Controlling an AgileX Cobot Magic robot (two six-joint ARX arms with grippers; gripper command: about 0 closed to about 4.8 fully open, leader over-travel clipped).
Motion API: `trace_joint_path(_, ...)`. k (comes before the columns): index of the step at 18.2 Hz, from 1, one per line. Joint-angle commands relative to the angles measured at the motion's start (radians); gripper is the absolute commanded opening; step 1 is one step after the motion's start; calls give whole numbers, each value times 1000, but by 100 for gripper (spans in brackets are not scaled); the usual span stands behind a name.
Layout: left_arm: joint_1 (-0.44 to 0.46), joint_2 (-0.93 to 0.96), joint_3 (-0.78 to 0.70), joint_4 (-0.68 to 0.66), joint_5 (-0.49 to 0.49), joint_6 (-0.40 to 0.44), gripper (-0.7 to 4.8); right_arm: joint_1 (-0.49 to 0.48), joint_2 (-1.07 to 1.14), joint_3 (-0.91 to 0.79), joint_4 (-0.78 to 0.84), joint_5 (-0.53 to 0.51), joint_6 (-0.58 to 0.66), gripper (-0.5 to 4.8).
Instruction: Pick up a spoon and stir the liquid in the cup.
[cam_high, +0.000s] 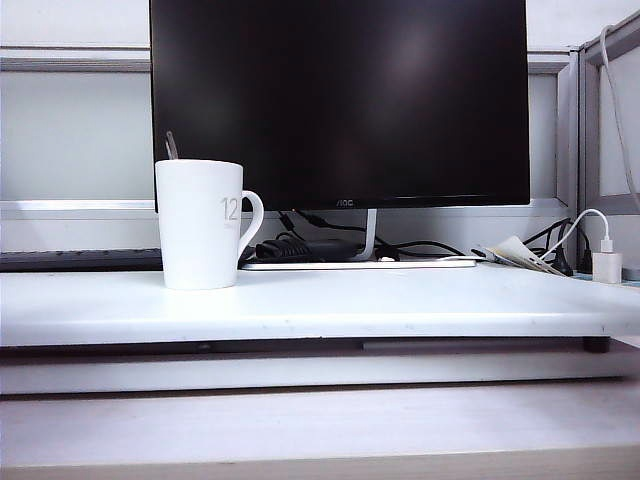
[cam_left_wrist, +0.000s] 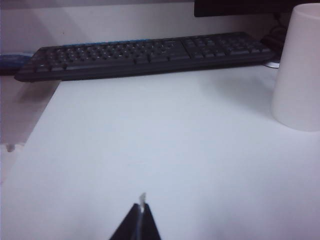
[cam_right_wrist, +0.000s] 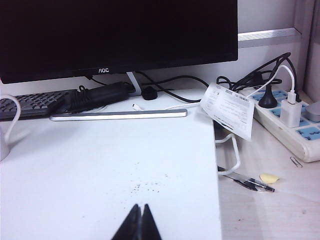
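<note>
Nearest each wrist camera sit the dark fingertips of the two grippers, low over the white table (cam_high: 330, 305). Left gripper (cam_left_wrist: 140, 216): fingers nearly together, something thin between them, a small pale fleck showing at the tips; it hovers above bare tabletop, well apart from the cup (cam_left_wrist: 299, 70), whose plain white wall stands at the edge of that view. Right gripper (cam_right_wrist: 140, 220): fingers together and empty, above a scatter of fine dark specks (cam_right_wrist: 145, 187) on the table.

Farther back in the exterior view, the cup stands upright on the left part of the table, its loop handle turned to the right and a grey "12" on its side. Spoon (cam_high: 171, 146): only a slim dark tip rises above the cup's rim, apparently leaning against the inside, though the bowl is hidden.

Behind the cup lies a black keyboard (cam_left_wrist: 145, 54), and beyond it a dark monitor (cam_high: 340, 100) on a flat silver base (cam_right_wrist: 117, 115), with a tangle of black cables (cam_right_wrist: 95, 96) on it. Off the table's right edge: a printed paper slip (cam_right_wrist: 230, 111), a white power strip (cam_right_wrist: 292, 122) with a white charger (cam_high: 606, 266) plugged in, and a pen (cam_right_wrist: 255, 183) on the lower surface.
</note>
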Motion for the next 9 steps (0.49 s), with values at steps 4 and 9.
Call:
trace_joint_path(4, 0, 0, 4, 10, -2, 3, -5, -16, 0, 0, 75, 23, 1, 3)
trace_joint_path(9, 0, 0, 4, 8, 2, 3, -5, -150, 0, -4, -13, 22, 1, 3)
